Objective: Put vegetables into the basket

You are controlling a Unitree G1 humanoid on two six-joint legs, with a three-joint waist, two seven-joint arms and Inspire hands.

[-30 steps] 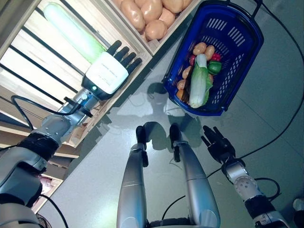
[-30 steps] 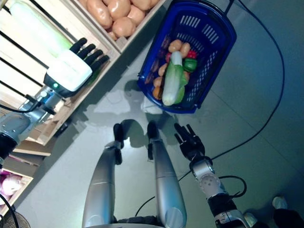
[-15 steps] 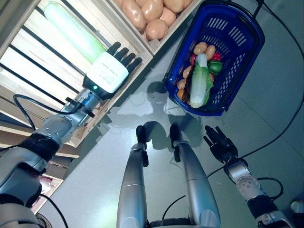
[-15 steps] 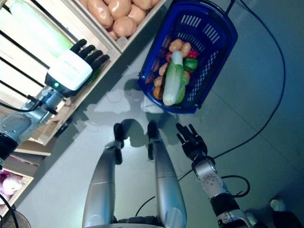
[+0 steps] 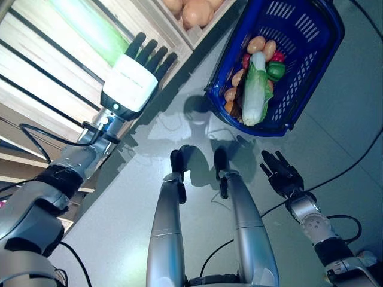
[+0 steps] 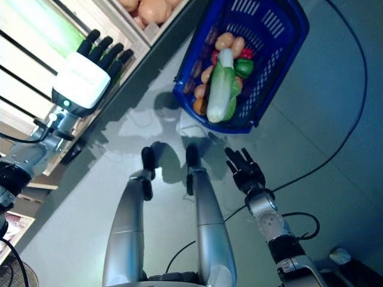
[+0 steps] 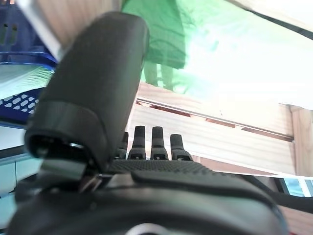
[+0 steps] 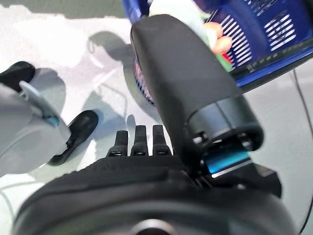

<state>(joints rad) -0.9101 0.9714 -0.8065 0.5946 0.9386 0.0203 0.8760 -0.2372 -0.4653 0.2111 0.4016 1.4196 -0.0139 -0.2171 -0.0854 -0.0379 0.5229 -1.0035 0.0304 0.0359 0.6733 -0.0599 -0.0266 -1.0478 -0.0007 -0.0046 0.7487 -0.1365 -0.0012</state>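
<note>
The blue plastic basket (image 5: 311, 66) stands on the floor at the upper right. In it lie a long pale green cabbage (image 5: 255, 89), small potatoes (image 5: 256, 43), a green pepper (image 5: 276, 71) and a red vegetable (image 5: 278, 56). My left hand (image 5: 134, 81) is open with straight fingers at the edge of the wooden stand, right beside a long pale green vegetable (image 5: 90, 30) on the shelf; it also shows in the left wrist view (image 7: 151, 147). My right hand (image 5: 284, 176) is open and empty low over the floor, below the basket, and shows in the right wrist view (image 8: 139, 142).
The wooden vegetable stand (image 5: 36, 78) with slatted shelves fills the left side. A crate (image 5: 197, 15) of produce stands at the top, next to the basket. Grey floor (image 5: 335, 149) lies to the right.
The whole picture has shifted, so the camera has moved. My left hand has edged a little further along the stand's edge; my right hand stays open below the basket.
</note>
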